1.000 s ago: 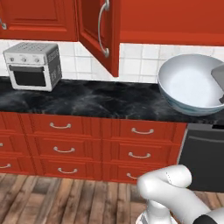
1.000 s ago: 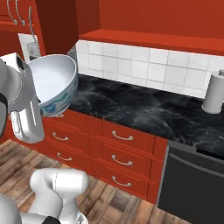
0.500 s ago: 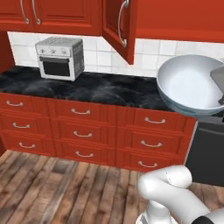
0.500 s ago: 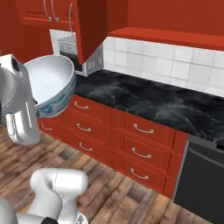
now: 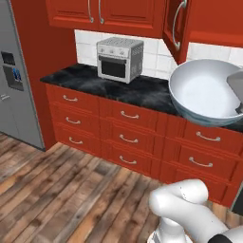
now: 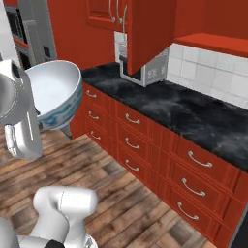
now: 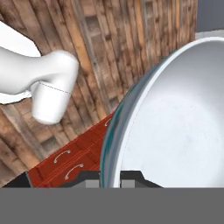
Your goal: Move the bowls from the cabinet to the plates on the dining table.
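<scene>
I see my gripper [image 7: 110,178] pinching the rim of the white bowl [image 5: 205,92], up in the air | wood floor [image 5: 57,190] under it | past it red drawers [image 5: 128,140], black worktop [image 5: 142,90], small oven [image 5: 119,59] | cabinet [image 5: 114,14] on the far wall, one door open

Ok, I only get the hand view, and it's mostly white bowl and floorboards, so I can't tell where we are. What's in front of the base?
Observer: A black marble counter over red drawers, with a small silver toaster oven standing on it.
Operator: Is the cabinet closed?
Observer: No. In the left base view one red cabinet door stands open, just right of the oven.
Operator: And is the bowl over the counter?
Observer: It doesn't look like it. In the right base view the bowl is held tilted above the wooden floor, out in front of the drawers.
</scene>
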Tool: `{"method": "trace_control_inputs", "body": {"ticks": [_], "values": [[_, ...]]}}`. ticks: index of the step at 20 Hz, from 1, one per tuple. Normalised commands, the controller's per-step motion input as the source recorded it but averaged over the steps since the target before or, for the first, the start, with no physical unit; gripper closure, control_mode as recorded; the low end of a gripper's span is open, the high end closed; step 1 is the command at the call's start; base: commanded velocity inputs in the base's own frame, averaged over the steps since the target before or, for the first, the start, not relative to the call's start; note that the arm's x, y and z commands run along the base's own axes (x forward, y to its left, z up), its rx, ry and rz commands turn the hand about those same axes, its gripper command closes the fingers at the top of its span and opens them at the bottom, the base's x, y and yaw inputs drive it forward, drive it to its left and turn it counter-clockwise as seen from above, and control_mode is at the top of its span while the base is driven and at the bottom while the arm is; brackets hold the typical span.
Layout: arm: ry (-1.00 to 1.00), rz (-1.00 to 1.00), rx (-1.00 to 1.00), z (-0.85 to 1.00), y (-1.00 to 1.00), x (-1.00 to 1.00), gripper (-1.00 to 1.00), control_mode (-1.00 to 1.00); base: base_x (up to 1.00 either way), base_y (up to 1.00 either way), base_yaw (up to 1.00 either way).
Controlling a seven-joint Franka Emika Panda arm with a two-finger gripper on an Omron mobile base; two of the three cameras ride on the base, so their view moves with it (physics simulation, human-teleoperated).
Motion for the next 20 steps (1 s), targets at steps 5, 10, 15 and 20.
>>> {"method": "trace_control_inputs", "body": {"ticks": [5, 10, 15, 20], "values": [[0.00, 0.00, 0.00, 0.00, 0.00, 0.00, 1.00, 1.00, 0.00, 0.23, 0.47], [0.00, 0.00, 0.00, 0.00, 0.00, 0.00, 1.00, 1.00, 0.06, 0.25, 0.41], [0.00, 0.00, 0.00, 0.00, 0.00, 0.00, 1.00, 1.00, 0.20, 0.30, 0.35], [0.00, 0.00, 0.00, 0.00, 0.00, 0.00, 1.00, 1.00, 0.27, 0.37, 0.30]]}}
